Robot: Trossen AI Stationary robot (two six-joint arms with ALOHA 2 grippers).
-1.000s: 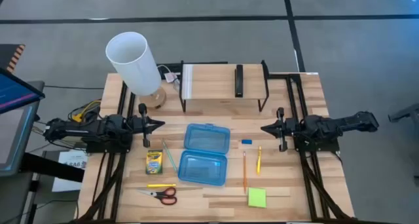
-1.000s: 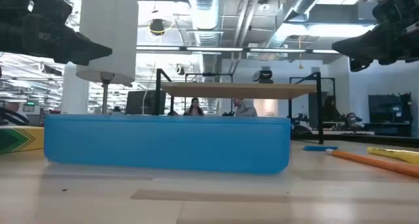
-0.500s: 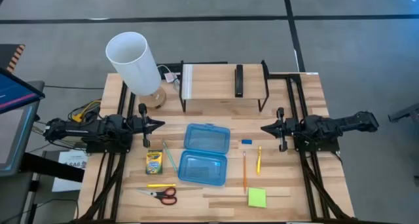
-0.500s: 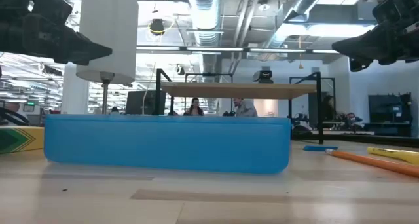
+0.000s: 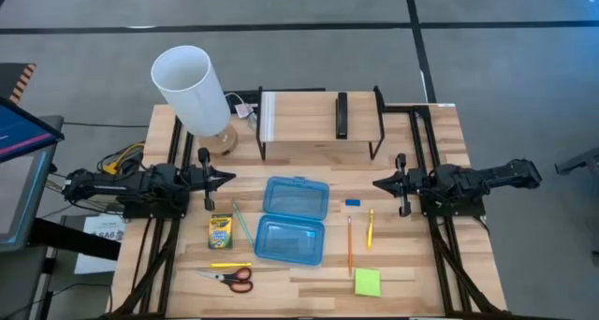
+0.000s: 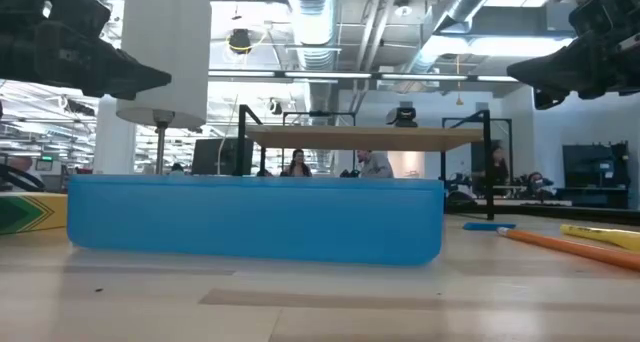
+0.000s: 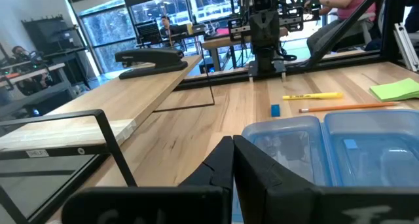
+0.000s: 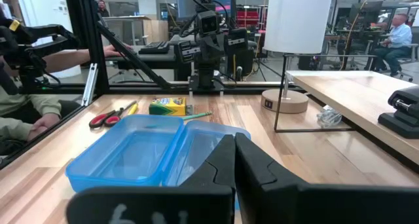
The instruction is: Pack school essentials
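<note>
Nearest the front edge of the table [image 5: 412, 292] lie the red-handled scissors [image 5: 231, 278], with a yellow pencil [image 5: 230, 265] just beyond them, and on the other side the lime-green sticky-note pad [image 5: 367, 283].

Further in, the translucent blue case [image 5: 292, 221] lies hinged open in the middle, both halves facing up and nothing visible inside. Beside it on the left-arm side are a green pencil [image 5: 242, 223] and the yellow-green crayon box [image 5: 220, 231]; its print is too small to read from above, and the right wrist view shows only dark lettering on its yellow face [image 8: 167, 106], not legible. On the right-arm side an orange pencil [image 5: 349, 244] and a shorter yellow highlighter [image 5: 370, 228] lie near each other, with the tiny blue eraser [image 5: 352, 203] just beyond them.

The 2 arms wait level with the case, well apart from it. The left gripper [image 5: 227, 179] points inward with its jaws pressed together, holding nothing. The right gripper [image 5: 379, 182] faces it, its jaws likewise closed to a narrow tip and holding nothing.

Farther back stand the white lamp [image 5: 195, 91] and a black-framed wooden shelf [image 5: 318, 114] carrying a black stapler [image 5: 342, 115]. A small label on the shelf frame [image 7: 38, 153] cannot be read.

Beyond the table, people sit at desks in the room.
</note>
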